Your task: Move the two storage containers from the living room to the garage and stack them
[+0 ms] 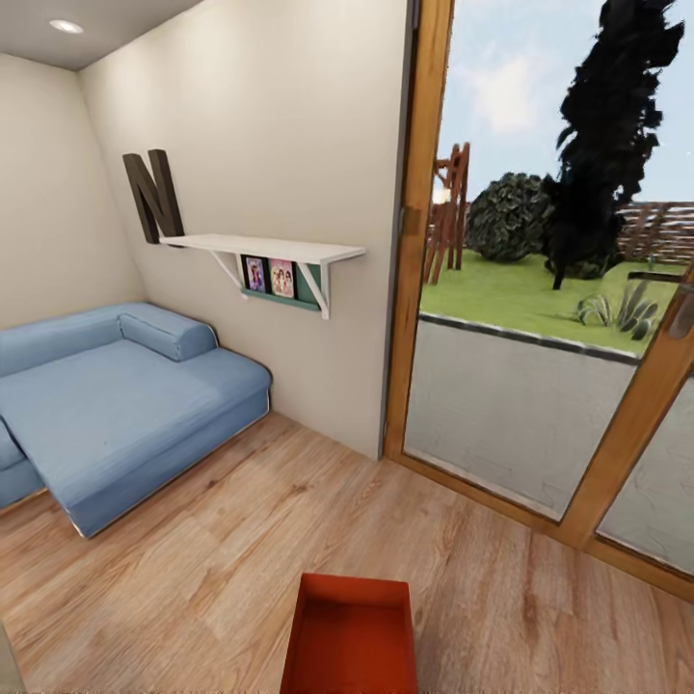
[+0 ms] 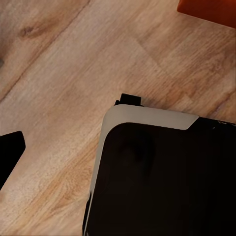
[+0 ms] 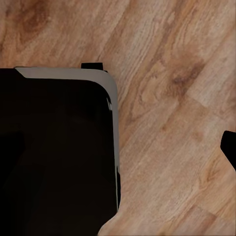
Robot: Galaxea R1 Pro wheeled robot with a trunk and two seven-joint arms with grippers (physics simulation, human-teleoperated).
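Note:
I am in the living room, over its light wood plank floor (image 1: 193, 578). One red-orange open-top storage container (image 1: 352, 636) sits on the planks right in front of me, empty inside. Its corner (image 2: 209, 10) also appears in the left wrist view, beyond my dark base (image 2: 162, 182). A dark fingertip (image 2: 10, 152) of my left gripper hangs above the planks, and a dark fingertip (image 3: 230, 147) of my right gripper hangs beside my base (image 3: 54, 152). Neither holds anything that I can see. The garage is out of view.
A blue sectional sofa (image 1: 116, 405) fills the left side. A white wall shelf (image 1: 270, 253) with photos and a dark letter N (image 1: 152, 193) hangs on the cream wall. A wood-framed glass door (image 1: 540, 386) on the right looks onto a garden.

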